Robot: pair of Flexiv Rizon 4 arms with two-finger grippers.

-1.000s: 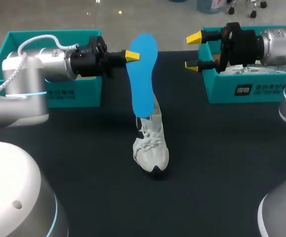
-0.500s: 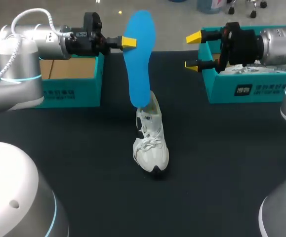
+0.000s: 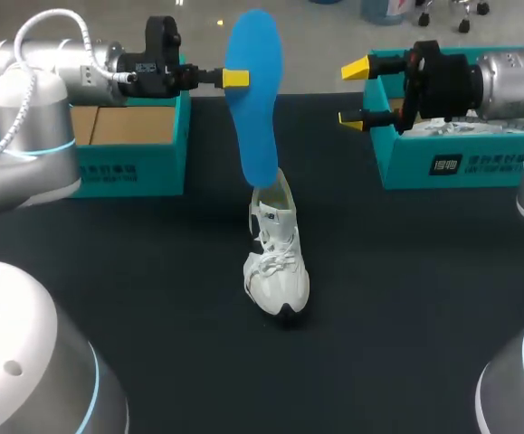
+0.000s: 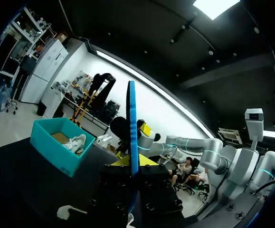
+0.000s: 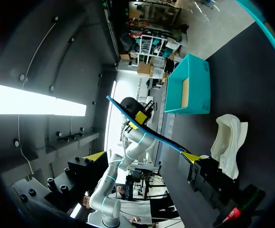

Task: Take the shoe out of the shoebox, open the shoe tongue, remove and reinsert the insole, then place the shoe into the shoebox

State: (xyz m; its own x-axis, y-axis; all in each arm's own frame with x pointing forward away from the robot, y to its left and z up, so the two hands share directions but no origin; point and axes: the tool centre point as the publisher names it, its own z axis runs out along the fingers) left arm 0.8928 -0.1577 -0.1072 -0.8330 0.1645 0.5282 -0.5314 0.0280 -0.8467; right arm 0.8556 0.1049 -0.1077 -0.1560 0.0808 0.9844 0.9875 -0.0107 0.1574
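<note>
Head view shows the blue insole (image 3: 253,108) held upright above the black table (image 3: 153,271), clamped at its side edge by the left gripper (image 3: 235,79), whose yellow-tipped fingers are closed against it. The lower end of the insole is seen at the heel opening of the white shoe (image 3: 278,262), which stands on its sole near the middle of the table, toe toward the camera; whether that end is inside the shoe cannot be told. The left shoebox (image 3: 135,167), teal and lidless, is placed at the far left of the table, and only its bare brown cardboard floor is seen within. The right shoebox (image 3: 443,167), also teal and open, is set at the far right, well apart from the shoe, and a second shoe (image 3: 447,129), white, is lying in it. The right gripper (image 3: 356,94) is held over the near corner of that box with its fingers spread wide and nothing between them. From the left wrist view the insole (image 4: 131,123) is seen edge-on between the closed fingers, with the right shoebox (image 4: 52,149) and the second shoe (image 4: 75,142) ahead. From the right wrist view the spread right gripper (image 5: 144,156) is seen, with the insole (image 5: 156,135), the shoe (image 5: 230,140) and the left shoebox (image 5: 194,90) beyond it.
</note>
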